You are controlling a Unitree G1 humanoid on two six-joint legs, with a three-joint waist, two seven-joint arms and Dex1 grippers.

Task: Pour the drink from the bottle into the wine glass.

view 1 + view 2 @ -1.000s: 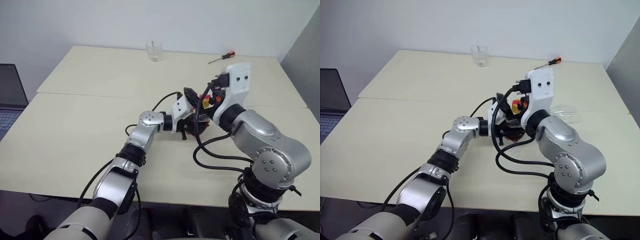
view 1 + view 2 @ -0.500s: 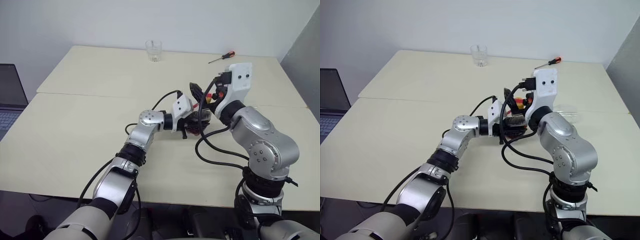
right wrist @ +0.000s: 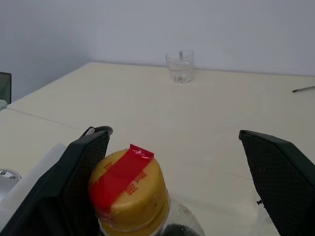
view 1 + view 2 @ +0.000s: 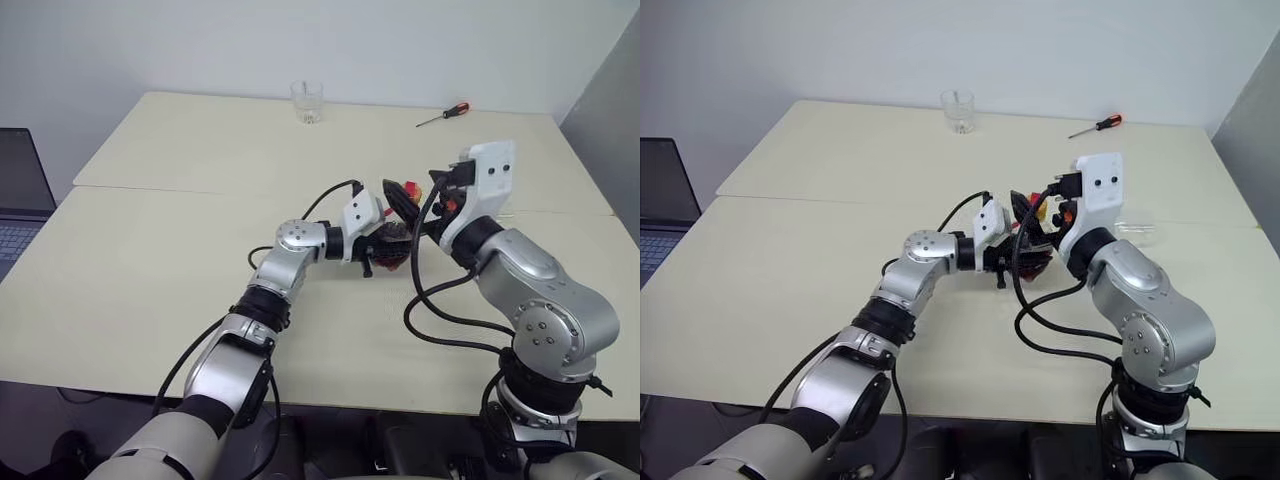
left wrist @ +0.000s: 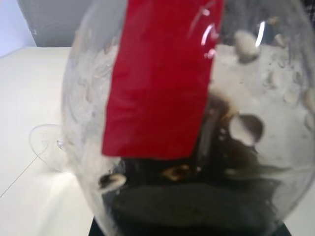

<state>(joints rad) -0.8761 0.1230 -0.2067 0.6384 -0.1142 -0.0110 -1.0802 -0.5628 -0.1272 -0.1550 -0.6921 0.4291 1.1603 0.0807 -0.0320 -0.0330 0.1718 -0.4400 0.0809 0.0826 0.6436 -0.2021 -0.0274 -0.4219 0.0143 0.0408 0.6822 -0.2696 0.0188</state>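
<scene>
My left gripper (image 4: 385,240) clamps the bottle (image 5: 187,123); my right fingers (image 3: 81,162) gape around the cap (image 3: 129,189); I should centre them, then pinch and twist.

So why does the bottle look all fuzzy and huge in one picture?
In the left wrist view the bottle sits right against the camera, so it blurs, with white glare spots on the plastic. In the right wrist view its cap looks sharper, like the far tumbler.
</scene>
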